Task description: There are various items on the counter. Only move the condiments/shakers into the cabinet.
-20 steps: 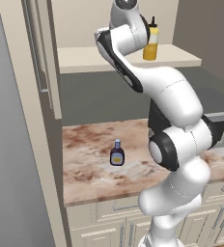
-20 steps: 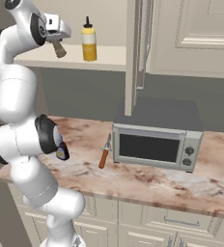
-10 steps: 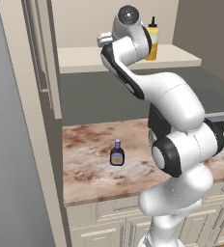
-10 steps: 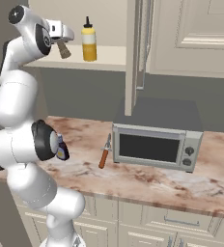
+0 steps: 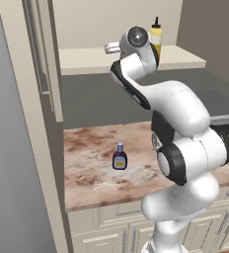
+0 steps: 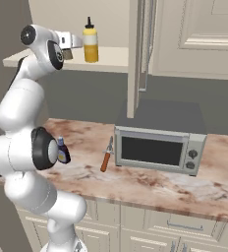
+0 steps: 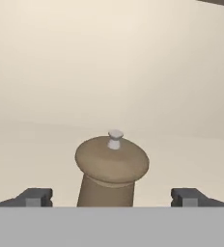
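The tool is up at the cabinet, its two dark tips standing wide apart on either side of the tan pepper shaker, touching neither side of it. It has hold of nothing. The shaker stands upright on the cream shelf board, its small pale knob on top, between the spread tips and clear of them.

From the right base view the yellow squeeze bottle is already on the same shelf, upright, just beside the tool. The left base view shows it too, partly behind the arm's upper joint.

So two of the three condiments look to be in place: the squeeze bottle, and the pepper shaker, which seems set down and let go, though from the hand view alone I cannot be sure its base sits fully flat on the board.

What is left is the dark bottle with the blue cap. It stands upright on the marbled worktop, well below the shelf and near the arm's lower body; in the right base view it peeks out from behind the arm's lower joint.

The thin orange-brown stick-like item lies on the worktop just beside the microwave and is not a condiment, so it should stay where it is.

By this reckoning the task is roughly two-thirds done, with one fetch from the worktop remaining.
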